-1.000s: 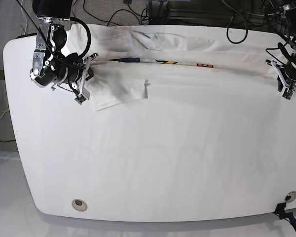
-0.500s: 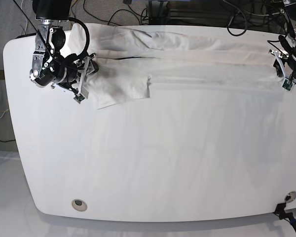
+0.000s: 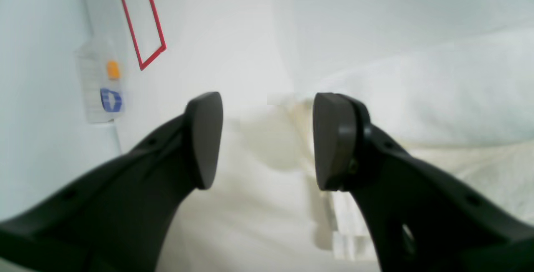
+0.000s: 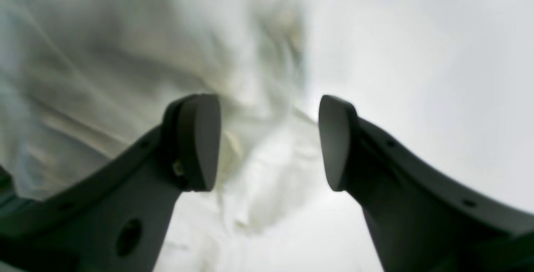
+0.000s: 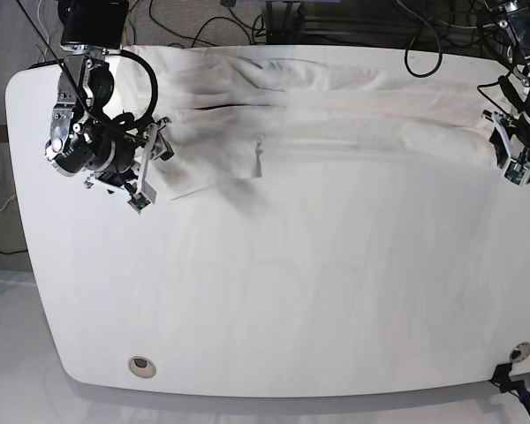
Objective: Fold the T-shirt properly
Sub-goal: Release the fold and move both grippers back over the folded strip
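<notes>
The near half of the table (image 5: 274, 309) is bare; the T-shirt (image 5: 336, 97) lies along the far edge as a long white band running from the left side to the right, plain side up, with one sleeve (image 5: 214, 159) jutting toward the near side at the left end. No print shows.

The cloth looks light, limp and thin. It will probably sag and drag rather than keep a shape, and a pinch in the middle of a panel would likely gather only one layer. Better holds seem to be the doubled edges: the hem or corner at the right end and the sleeve or shoulder seam at the left.

The right gripper (image 5: 148, 161) sits at the left end, just beside the sleeve, tilted down toward the cloth. Its wrist view shows both fingers (image 4: 196, 142) spread apart with wrinkled fabric beneath them and nothing pinched.

The left gripper (image 5: 518, 157) hangs at the right end over the band's edge. Its fingers (image 3: 204, 138) also stand apart and empty, a folded edge of cloth below.
</notes>
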Action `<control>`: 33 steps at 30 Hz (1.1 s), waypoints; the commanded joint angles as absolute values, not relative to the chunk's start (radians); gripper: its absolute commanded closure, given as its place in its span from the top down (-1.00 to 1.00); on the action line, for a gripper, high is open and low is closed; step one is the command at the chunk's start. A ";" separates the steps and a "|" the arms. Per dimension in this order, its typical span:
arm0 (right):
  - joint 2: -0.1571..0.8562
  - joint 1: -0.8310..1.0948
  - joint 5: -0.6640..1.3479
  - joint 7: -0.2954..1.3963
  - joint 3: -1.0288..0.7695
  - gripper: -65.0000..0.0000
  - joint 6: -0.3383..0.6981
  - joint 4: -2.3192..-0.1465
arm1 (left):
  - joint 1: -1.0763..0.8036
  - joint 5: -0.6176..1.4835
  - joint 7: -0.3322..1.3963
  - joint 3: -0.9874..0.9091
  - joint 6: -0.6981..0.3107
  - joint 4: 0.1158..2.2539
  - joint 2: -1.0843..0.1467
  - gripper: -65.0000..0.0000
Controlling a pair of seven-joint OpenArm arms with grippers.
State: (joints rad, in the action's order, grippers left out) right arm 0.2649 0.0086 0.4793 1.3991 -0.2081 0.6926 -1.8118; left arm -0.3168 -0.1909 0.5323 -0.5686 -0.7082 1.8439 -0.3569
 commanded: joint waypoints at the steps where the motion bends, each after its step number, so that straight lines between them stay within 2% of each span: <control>1: 0.278 -0.005 0.487 1.396 -0.213 0.12 0.698 -1.830 | -0.292 -0.191 0.526 -0.576 -0.698 1.860 -0.375 0.00; 8: 0.271 -0.021 0.484 1.363 -0.214 0.12 0.698 -1.824 | -0.291 -0.189 0.526 -0.564 -0.698 1.862 -0.357 0.00; 16: 0.278 -0.099 0.481 1.202 -0.214 0.11 0.698 -1.593 | -0.294 -0.189 0.526 -0.513 -0.698 1.862 -0.271 0.00; 24: 0.280 -0.145 0.481 1.106 -0.217 0.11 0.698 -1.400 | -0.295 -0.191 0.526 -0.512 -0.698 1.859 -0.263 0.00; 33: 0.240 -0.151 0.486 1.089 -0.214 0.11 0.698 -1.351 | -0.295 -0.191 0.526 -0.512 -0.698 1.859 -0.263 0.00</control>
